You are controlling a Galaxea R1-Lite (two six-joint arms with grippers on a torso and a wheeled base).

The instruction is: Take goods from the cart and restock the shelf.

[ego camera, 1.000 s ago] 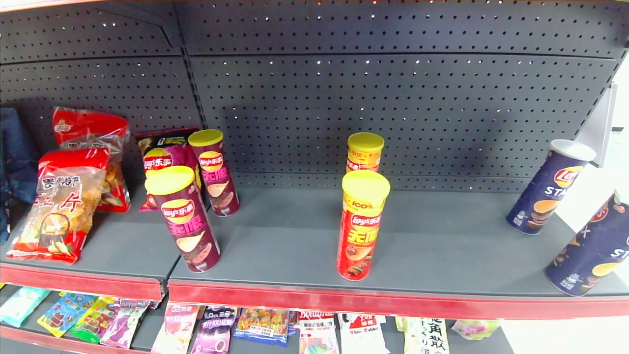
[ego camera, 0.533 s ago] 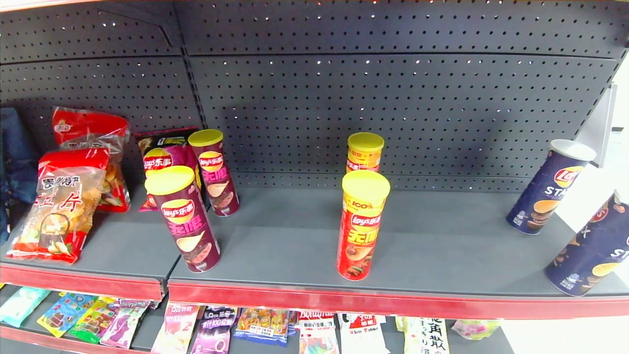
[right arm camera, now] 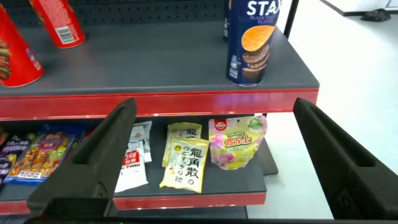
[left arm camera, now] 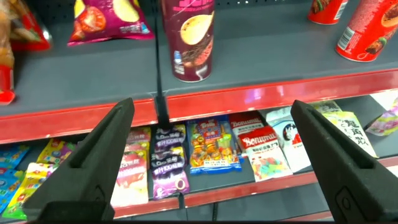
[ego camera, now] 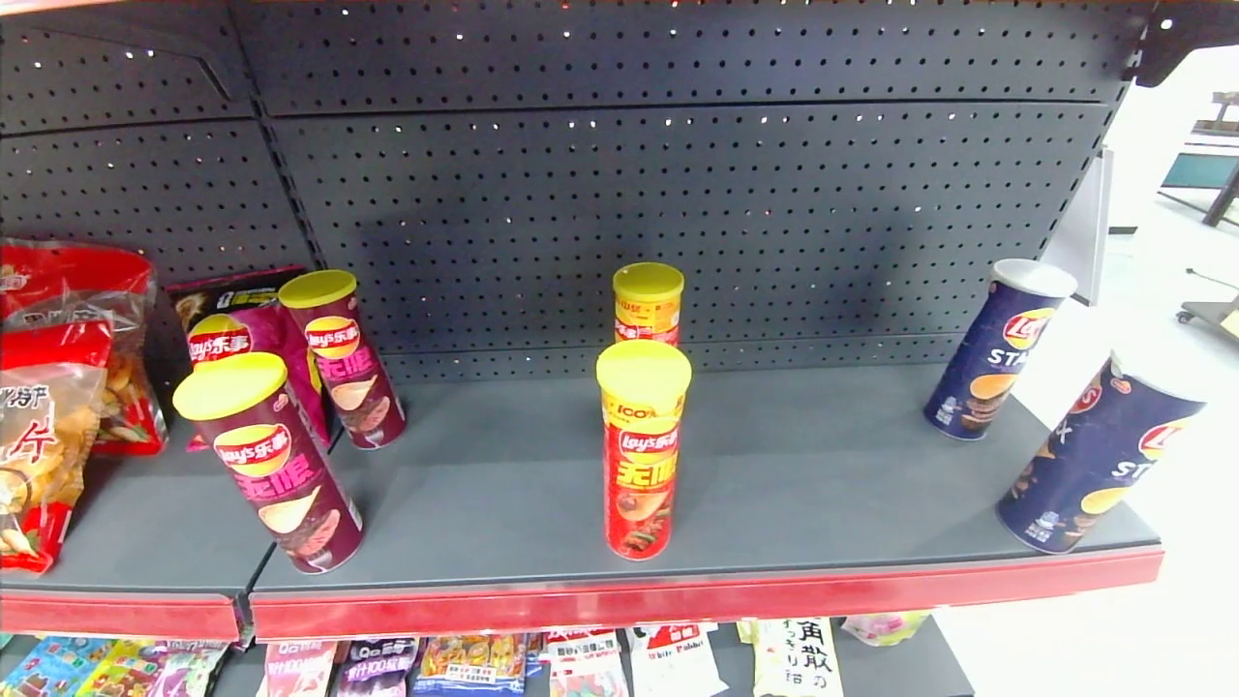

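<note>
- Since the whole head picture has slid sideways against half a second ago, that's the camera turning right, not the goods moving: every can keeps its spot. The shelf [ego camera: 697,598] now shows its right end with open floor past it. My read: the robot is turning slightly right, still facing the shelf, and no placement has started.
- Back panel [ego camera: 678,194] closes the shelf's rear, so entry is from the front edge only.
- Two wide bare stretches are the best room, one on each side of the red cans, both running from front edge to back.
- Lower shelf [ego camera: 910,668] sits just under the red front lip, packed with sachets.
- Snack bags [ego camera: 39,426] crowd the left end.
- Blue cans: one [ego camera: 1094,465] at the right front corner, close to the lip, one [ego camera: 992,353] further back. Tip risk if an arm sweeps that corner.
- Maroon cans: front one [ego camera: 276,474] near the front edge by the board seam, rear one [ego camera: 344,363] towards the back.
- Red cans: one [ego camera: 641,465] mid front edge, one [ego camera: 647,305] straight behind it at the back.
- Left gripper [left arm camera: 212,112]: fingers spread wide, nothing between them, low in front of the lip below the front maroon can.
- Right gripper [right arm camera: 216,106]: likewise spread and empty, low off the right front corner.
</note>
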